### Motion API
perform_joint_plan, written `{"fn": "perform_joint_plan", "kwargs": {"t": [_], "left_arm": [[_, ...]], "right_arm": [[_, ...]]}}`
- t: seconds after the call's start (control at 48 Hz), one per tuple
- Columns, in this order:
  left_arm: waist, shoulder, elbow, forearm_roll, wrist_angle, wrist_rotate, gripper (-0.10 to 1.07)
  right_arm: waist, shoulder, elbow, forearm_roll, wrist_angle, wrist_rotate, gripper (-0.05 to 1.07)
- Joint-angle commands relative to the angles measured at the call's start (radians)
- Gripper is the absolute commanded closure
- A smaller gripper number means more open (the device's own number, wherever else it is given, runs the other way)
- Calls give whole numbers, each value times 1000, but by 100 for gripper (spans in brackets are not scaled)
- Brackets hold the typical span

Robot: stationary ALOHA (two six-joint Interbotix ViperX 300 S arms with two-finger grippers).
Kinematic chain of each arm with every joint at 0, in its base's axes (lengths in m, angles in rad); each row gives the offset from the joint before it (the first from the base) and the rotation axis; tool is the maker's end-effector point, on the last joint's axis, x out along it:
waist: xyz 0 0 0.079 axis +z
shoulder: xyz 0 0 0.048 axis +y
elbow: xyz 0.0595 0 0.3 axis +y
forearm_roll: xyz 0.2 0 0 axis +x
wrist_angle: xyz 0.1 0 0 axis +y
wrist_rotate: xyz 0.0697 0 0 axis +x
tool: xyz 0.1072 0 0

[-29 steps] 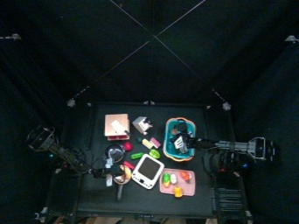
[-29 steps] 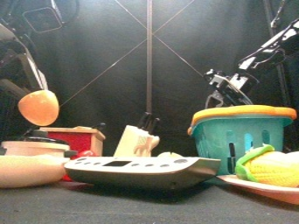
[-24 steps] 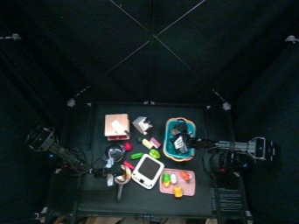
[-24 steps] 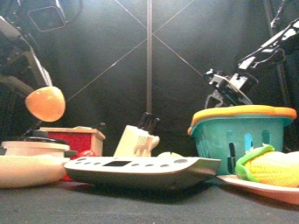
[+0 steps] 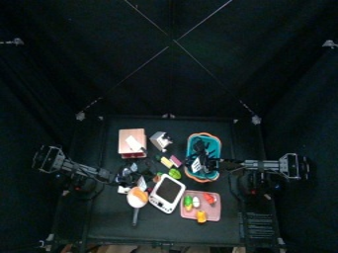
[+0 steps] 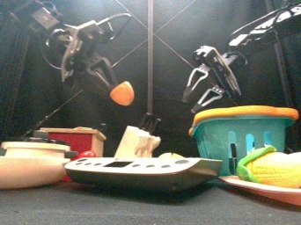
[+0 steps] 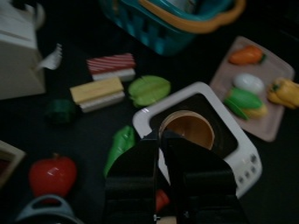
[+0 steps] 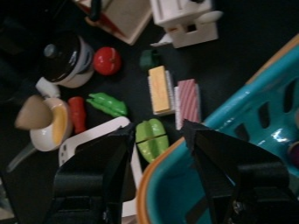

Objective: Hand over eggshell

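Observation:
The eggshell (image 6: 121,91) is an orange-brown half shell. My left gripper (image 6: 108,79) is shut on it and holds it in the air left of the table's middle, above the white scale (image 6: 141,167). In the left wrist view the eggshell (image 7: 187,129) sits at my left gripper's (image 7: 163,149) tips, over the scale (image 7: 239,149). In the top view it (image 5: 137,198) is just left of the table's middle. My right gripper (image 6: 212,81) hangs open and empty above the teal basket (image 6: 241,132), a little to the right of the eggshell. Its jaws stand wide apart in the right wrist view (image 8: 163,166).
The teal basket with an orange rim stands at the right. A plate (image 6: 241,182) of vegetables lies at the front right. A pale bowl (image 6: 30,169), a red box (image 6: 73,137) and a knife block (image 6: 139,141) stand left and middle. Small play foods (image 7: 107,79) lie scattered.
My left gripper has carried the eggshell from the far left up and toward the middle. My right gripper has swung left toward it and now hangs closer to it.

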Motion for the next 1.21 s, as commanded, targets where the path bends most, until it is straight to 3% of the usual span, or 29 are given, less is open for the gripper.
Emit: {"fn": "perform_joint_plan", "kwargs": {"t": [0.0,0.354,0.812,1.188], "left_arm": [[37,20,-66,5,11,0,53],[72,138,-229,0,190,15,53],[71,264,-405,-91,272,189,53],[71,307,-469,-98,273,216,53]], "right_arm": [[0,-11,-44,21,-6,0,19],[-5,38,-94,41,-6,-5,19],[-34,55,-106,43,-2,-2,19],[-71,77,-97,51,12,0,19]]}}
